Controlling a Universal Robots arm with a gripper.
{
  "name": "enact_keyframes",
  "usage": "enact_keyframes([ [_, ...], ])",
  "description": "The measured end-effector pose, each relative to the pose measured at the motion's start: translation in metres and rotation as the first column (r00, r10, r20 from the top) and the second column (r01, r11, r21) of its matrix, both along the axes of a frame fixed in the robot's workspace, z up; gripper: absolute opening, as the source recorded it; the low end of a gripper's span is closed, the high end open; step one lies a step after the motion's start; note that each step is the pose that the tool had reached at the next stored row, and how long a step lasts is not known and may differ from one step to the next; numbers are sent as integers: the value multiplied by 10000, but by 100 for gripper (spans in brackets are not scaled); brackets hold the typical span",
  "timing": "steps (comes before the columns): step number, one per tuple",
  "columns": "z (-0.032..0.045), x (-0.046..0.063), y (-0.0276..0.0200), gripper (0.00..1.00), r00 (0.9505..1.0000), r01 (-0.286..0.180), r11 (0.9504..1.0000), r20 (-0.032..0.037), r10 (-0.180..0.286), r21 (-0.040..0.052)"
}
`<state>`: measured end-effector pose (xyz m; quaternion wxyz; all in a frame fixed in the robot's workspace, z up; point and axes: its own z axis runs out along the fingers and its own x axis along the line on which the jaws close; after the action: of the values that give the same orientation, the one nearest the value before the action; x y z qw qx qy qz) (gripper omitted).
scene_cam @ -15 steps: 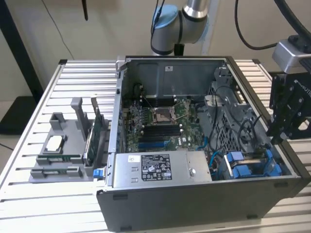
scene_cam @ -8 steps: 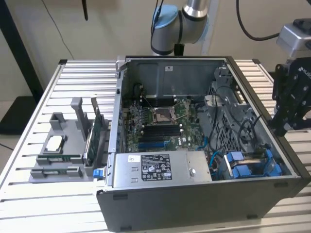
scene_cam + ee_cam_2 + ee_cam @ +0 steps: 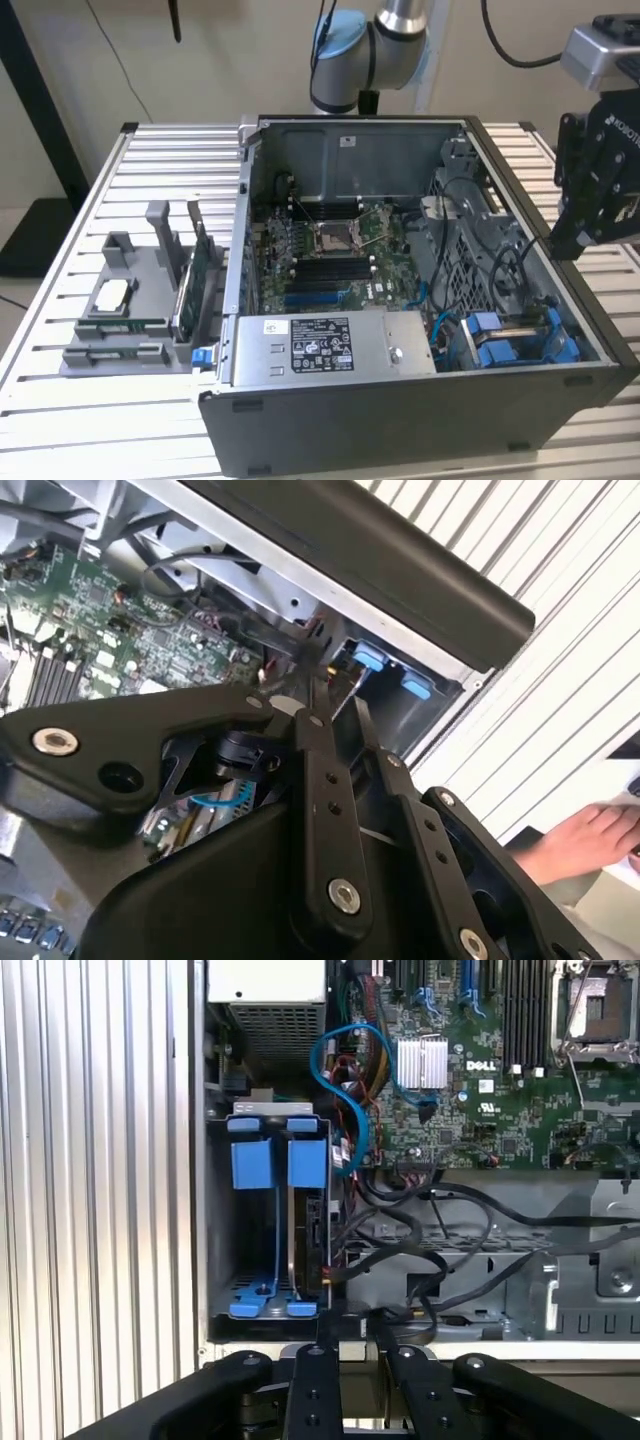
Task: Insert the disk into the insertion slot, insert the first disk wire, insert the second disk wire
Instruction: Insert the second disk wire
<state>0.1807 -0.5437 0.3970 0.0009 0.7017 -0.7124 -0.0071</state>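
Observation:
In the first wrist view the disk stands edge-on in its blue carrier inside the insertion slot, the grey metal bay at the case's corner. A second blue carrier sits beside it. Black wires loop next to the bay; I cannot tell whether any is plugged into the disk. My gripper hovers just outside the case wall by the bay, its black fingers close together with nothing between them. In the exterior view the gripper hangs above the case's right wall, behind and to the right of the blue carriers.
The open computer case lies on a slatted metal table. A grey power-supply box sits beside the bay, with the green motherboard behind. A grey rack with parts stands at the exterior view's left. A person's hand rests nearby.

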Motion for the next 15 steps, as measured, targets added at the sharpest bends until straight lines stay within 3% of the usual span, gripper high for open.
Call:
enact_keyframes([
  [2, 0, 0, 67, 26, 10000, -3, 10000, 0, 3, -29],
  [4, -1, 9, 97, 26, 10000, -6, 10000, 0, 6, -45],
  [8, -9, 74, 101, 26, 10000, -6, 10000, -18, 6, -61],
  [11, -29, 153, 102, 26, 10000, -6, 10000, -96, 6, -61],
  [15, -81, 167, 101, 26, 9999, 6, 10000, -154, -7, -61],
])
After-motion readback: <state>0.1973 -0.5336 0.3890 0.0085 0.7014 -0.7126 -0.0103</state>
